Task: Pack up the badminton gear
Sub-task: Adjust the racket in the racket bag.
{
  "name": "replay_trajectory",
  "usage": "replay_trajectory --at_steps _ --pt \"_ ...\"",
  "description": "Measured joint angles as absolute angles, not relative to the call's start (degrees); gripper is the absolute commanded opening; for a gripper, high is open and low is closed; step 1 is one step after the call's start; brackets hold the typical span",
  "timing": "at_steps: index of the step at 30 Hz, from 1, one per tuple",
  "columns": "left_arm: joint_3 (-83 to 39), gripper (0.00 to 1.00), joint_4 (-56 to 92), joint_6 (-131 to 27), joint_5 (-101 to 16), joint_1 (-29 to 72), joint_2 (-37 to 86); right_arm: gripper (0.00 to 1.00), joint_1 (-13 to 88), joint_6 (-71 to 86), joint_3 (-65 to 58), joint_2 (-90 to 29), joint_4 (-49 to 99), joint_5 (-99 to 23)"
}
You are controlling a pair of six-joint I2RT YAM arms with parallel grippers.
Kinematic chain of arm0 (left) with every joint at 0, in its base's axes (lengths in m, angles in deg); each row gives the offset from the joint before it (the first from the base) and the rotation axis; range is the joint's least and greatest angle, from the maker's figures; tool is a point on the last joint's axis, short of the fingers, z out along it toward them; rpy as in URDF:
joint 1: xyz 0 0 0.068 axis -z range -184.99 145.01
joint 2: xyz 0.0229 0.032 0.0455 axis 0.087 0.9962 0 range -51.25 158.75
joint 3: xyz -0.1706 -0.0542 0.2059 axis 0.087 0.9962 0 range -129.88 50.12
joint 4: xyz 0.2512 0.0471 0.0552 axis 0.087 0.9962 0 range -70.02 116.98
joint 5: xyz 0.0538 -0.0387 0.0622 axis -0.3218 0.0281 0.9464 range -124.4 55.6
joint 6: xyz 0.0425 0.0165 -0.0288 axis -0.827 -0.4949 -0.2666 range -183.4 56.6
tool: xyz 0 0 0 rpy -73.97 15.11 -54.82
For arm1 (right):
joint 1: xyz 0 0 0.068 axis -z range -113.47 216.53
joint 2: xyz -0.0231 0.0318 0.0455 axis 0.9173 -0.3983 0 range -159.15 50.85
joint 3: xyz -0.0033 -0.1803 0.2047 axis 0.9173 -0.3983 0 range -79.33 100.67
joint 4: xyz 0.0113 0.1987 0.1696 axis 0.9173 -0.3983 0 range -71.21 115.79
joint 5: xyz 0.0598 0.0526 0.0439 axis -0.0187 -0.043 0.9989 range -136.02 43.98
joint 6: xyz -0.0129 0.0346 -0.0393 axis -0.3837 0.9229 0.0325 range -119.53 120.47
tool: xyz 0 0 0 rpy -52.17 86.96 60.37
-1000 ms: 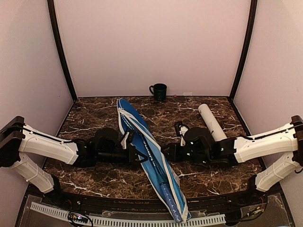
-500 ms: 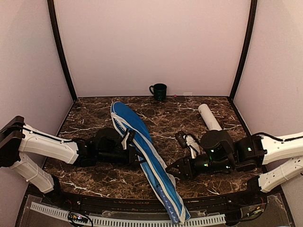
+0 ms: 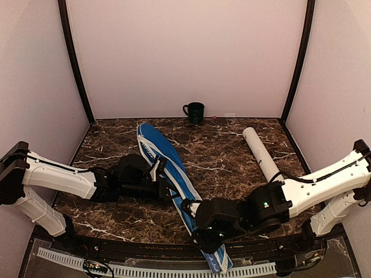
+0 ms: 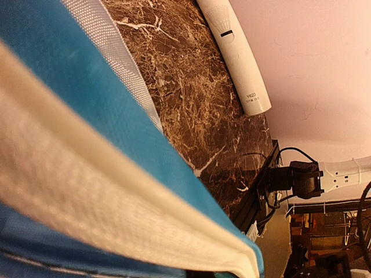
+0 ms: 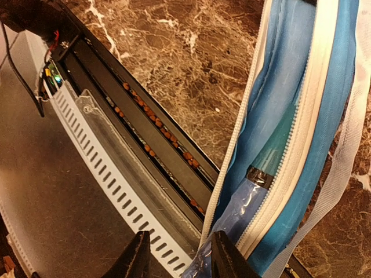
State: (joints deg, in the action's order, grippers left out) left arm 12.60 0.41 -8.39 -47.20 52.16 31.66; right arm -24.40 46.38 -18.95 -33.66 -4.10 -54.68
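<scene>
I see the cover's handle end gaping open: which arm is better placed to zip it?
Right. The right tool hovers open just beside the unzipped zipper at the racket cover's handle end. The left tool is clamped on the cover's middle, probably best used to steady it.

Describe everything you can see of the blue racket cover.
The cover is blue fabric with white zipper trim and mesh edging. It lies diagonally on the marble table, wide end toward the back, narrow end past the front edge. That end is unzipped, showing a plastic-wrapped blue racket handle inside. The left gripper is shut on its edge; the open right gripper straddles the zipper.
</scene>
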Motion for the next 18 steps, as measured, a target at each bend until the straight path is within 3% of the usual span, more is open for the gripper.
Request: replay_trajectory --at_steps 6,18 --pt "12.56 0.00 0.47 -8.79 -47.15 52.16 31.53 0.34 -25.69 47.23 -14.97 -37.73 -10.26 -56.61" --pt "12.28 0.00 2.53 -9.27 -47.15 52.16 31.12 0.38 -26.13 50.99 -8.78 -42.80 -20.69 -61.61"
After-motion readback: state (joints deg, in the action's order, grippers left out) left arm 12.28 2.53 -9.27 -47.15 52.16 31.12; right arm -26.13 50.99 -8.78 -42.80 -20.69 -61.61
